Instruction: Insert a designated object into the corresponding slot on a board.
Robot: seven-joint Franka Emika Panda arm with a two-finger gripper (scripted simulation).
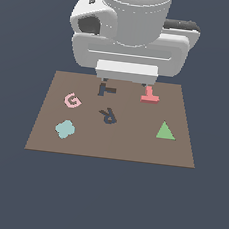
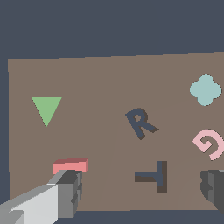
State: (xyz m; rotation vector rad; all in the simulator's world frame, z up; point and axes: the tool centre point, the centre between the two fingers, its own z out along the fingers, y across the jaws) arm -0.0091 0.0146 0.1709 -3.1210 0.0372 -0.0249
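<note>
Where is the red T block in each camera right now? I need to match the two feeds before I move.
Exterior view: the red T block sits on the board near its far edge, toward the exterior view's right, just under the arm's body.
Wrist view: the red T block lies right against one finger of the pincer.
Shared landmark: the green triangle, the block's nearest coloured neighbour in both.

T block (image 1: 150, 96) on board (image 1: 113, 146); T slot (image 1: 107, 89) toward exterior view's left
</note>
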